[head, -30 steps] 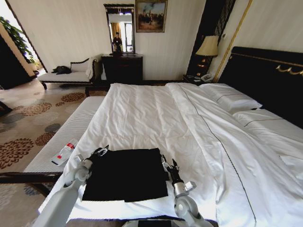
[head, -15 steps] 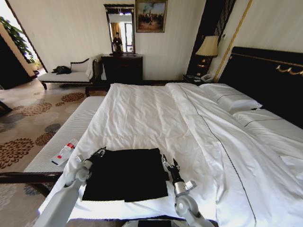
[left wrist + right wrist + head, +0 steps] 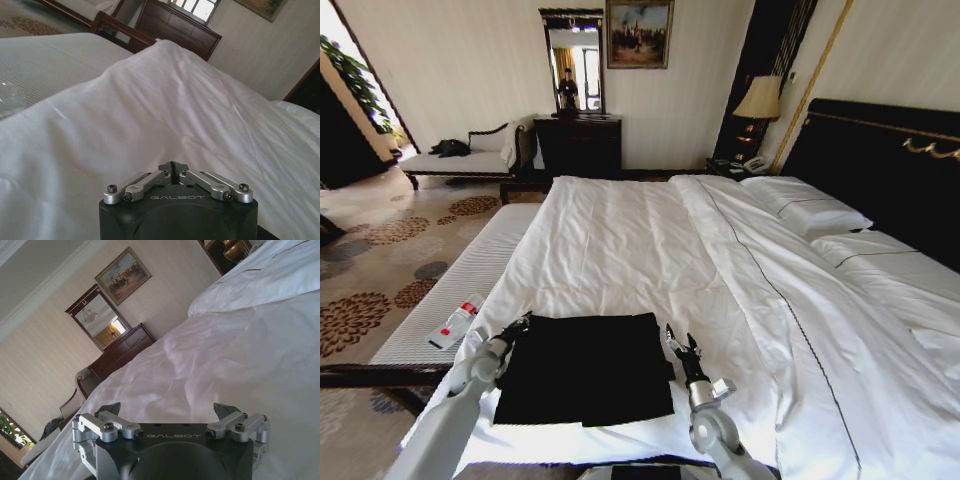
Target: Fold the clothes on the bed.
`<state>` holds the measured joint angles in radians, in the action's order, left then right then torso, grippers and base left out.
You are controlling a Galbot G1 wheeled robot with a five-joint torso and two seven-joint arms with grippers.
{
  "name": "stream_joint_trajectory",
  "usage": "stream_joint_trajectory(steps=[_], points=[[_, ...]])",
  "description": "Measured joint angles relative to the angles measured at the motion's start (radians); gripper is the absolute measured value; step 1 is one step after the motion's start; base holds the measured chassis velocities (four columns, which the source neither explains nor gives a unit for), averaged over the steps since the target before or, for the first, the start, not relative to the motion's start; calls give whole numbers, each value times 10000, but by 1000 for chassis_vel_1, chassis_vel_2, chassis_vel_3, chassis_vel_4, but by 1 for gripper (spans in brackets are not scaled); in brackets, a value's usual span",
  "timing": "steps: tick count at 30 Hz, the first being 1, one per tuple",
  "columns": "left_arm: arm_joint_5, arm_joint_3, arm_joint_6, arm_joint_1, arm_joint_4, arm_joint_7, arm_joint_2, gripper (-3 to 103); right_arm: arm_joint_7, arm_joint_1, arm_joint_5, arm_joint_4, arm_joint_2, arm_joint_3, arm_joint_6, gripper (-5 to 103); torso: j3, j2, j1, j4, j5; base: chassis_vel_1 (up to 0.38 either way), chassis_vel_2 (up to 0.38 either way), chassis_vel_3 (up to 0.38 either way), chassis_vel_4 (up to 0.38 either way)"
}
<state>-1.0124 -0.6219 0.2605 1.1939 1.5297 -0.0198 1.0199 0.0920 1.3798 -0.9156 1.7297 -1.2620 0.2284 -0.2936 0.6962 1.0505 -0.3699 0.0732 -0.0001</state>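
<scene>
The clothes (image 3: 585,367), a black garment lying flat as a rough rectangle, rest on the near end of the bed (image 3: 650,240) on its white duvet. My left gripper (image 3: 517,325) pinches the garment's far left corner. In the left wrist view that left gripper (image 3: 171,166) is shut, its tips meeting over bare white duvet with the garment's thin black edge between them. My right gripper (image 3: 680,345) stands beside the garment's right edge. The right wrist view shows the right gripper (image 3: 167,410) open, with its fingers (image 3: 110,409) spread wide above the duvet.
A striped bench (image 3: 460,280) runs along the bed's left side with a plastic bottle (image 3: 457,322) on it. Pillows (image 3: 805,205) and a dark headboard (image 3: 880,160) are at the right. A dresser (image 3: 578,143), a chaise (image 3: 460,158) and patterned carpet lie beyond.
My left gripper has slid a little to the left, to the garment's corner, and its fingers have come together. The right gripper has barely moved. The garment lies as before.
</scene>
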Motion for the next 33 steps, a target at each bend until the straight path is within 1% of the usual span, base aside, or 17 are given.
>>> stream_joint_trajectory(steps=[2,6,7,9,10,11,14,15,19,20,22,25,26,27,28,30,33], points=[[-53,-87,0,19,16,3,-50,2,79,-132,-192,31,46,-21,140,100,0,0,0,-1,0,0,0,0,0],[-83,-272,-5,247,152,6,-119,2,141,-725,-966,-82,251,-337,762,100,0,1,0,0,1,0,0,0,0],[-83,-272,-5,247,152,6,-119,2,141,-725,-966,-82,251,-337,762,100,0,1,0,0,1,0,0,0,0],[5,-293,-24,377,219,6,-58,2,40,-1069,-1388,-261,329,-568,1048,100,0,0,0,0,1,0,0,0,0],[49,-303,-34,440,244,7,-20,2,-150,-1304,-1597,-455,371,-703,1175,100,0,0,0,-1,1,0,0,0,0],[49,-303,-34,440,244,7,-20,2,-150,-1304,-1597,-455,371,-703,1175,100,0,0,0,-1,1,0,0,0,0],[121,-338,-61,544,286,2,38,2,-920,-2099,-2110,-1233,445,-1147,1383,100,1,0,0,-1,2,0,0,0,0],[121,-338,-61,544,286,2,38,2,-920,-2099,-2110,-1233,445,-1147,1383,100,1,0,0,-1,2,0,0,0,0],[131,-388,-83,629,353,-5,42,2,-2311,-2955,-2229,-2471,363,-1666,1434,100,1,0,-1,0,1,0,0,0,0],[131,-388,-83,629,353,-5,42,2,-2311,-2955,-2229,-2471,363,-1666,1434,100,1,0,-1,0,1,0,0,0,0],[132,-427,-90,695,395,-8,42,2,-2635,-3301,-2039,-2996,242,-1892,1435,100,1,0,-1,0,1,0,0,0,0],[132,-471,-97,744,424,-15,32,2,-2677,-3530,-1959,-3342,100,-2048,1434,100,1,0,-1,0,1,0,0,0,0],[128,-490,-100,756,432,-17,18,2,-2676,-3587,-1946,-3441,54,-2089,1430,102,1,0,-1,0,0,0,0,0,0],[125,-499,-102,763,438,-19,2,2,-2676,-3614,-1940,-3491,29,-2118,1427,102,1,0,-1,0,0,0,0,0,0],[119,-515,-105,764,442,-22,-19,2,-2676,-3635,-1935,-3539,9,-2158,1423,100,1,0,-1,0,0,0,0,0,0],[116,-520,-107,764,446,-23,-28,2,-2678,-3638,-1933,-3555,4,-2173,1420,99,1,0,-1,1,0,0,0,0,0],[102,-523,-114,731,481,-23,-25,2,-2772,-3623,-1922,-3594,-5,-2219,1407,84,1,0,-1,0,0,0,0,0,0]])
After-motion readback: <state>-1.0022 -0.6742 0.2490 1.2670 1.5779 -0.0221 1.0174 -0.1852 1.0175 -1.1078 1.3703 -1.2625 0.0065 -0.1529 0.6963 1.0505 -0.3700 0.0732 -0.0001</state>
